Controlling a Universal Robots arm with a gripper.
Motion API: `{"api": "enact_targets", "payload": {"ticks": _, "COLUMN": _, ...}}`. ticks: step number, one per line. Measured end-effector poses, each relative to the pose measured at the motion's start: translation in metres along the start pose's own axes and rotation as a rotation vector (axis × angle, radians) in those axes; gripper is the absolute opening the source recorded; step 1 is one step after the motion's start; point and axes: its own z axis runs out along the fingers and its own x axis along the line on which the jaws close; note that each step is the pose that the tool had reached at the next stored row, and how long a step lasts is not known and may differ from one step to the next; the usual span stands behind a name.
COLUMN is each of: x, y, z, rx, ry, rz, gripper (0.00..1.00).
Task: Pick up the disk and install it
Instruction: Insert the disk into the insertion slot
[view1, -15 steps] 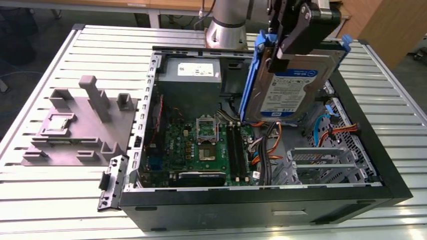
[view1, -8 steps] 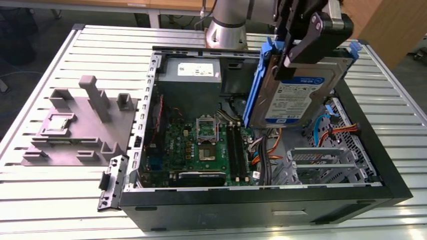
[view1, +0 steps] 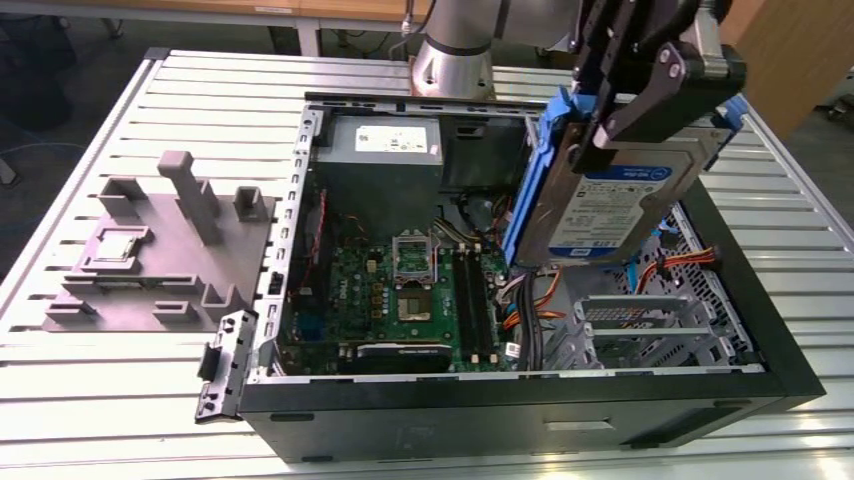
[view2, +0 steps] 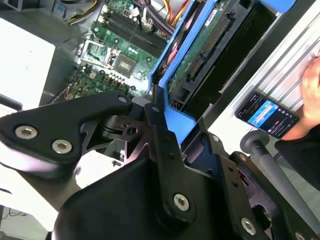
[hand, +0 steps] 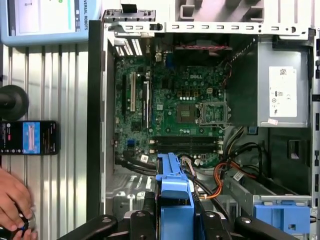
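Black linkage bars of my gripper (view2: 165, 115) sit closest to the lens in both wrist views, and the fingers are clamped from both sides on the disk (view2: 205, 45). In the first wrist view the gripper (hand: 175, 222) pinches one bright blue side rail of the disk (hand: 172, 185), which juts out between the fingers. The second wrist view looks along the drive's underside, with its green circuit board and dark connector edge, framed by the blue rails.

From the exterior view, my gripper (view1: 607, 140) holds the disk (view1: 614, 210) on edge and steeply tilted, white-and-blue label facing the camera. It hangs over the open computer case (view1: 534, 410), toward the exterior view's right. Its lower end dips near the orange cables (view1: 681, 260); I cannot tell whether it touches anything there. Just below and in front of it stands a silver drive cage (view1: 641, 320).

Farther in, the green motherboard (view1: 400, 290) lies flat on the case floor, and the grey power supply (view1: 387, 140) sits in the far corner. The first wrist view shows the same motherboard (hand: 170, 100), the power supply (hand: 282, 90), and a separate blue plastic bracket (hand: 280, 220) in the case near my fingers.

Outside the case, a grey moulded fixture (view1: 160, 250) rests on the slatted metal table (view1: 134, 400), on the exterior view's left. On the other side, a phone (hand: 30, 137) with a lit screen lies on the table, and a person's hand (hand: 12, 200) rests near it.
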Motion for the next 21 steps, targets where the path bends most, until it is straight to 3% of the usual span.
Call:
{"api": "enact_targets", "payload": {"ticks": 5, "x": 0.0008, "y": -0.0109, "z": 0.0005, "rx": -0.0002, "ry": 0.0001, "rz": 0.0, "gripper": 0.36}}
{"api": "enact_targets", "payload": {"ticks": 12, "x": 0.0099, "y": -0.0147, "z": 0.0021, "rx": -0.0006, "ry": 0.0001, "rz": 0.003, "gripper": 0.36}}
{"api": "enact_targets", "payload": {"ticks": 21, "x": 0.0138, "y": -0.0357, "z": 0.0057, "rx": -0.0028, "ry": 0.0002, "rz": 0.004, "gripper": 0.36}}
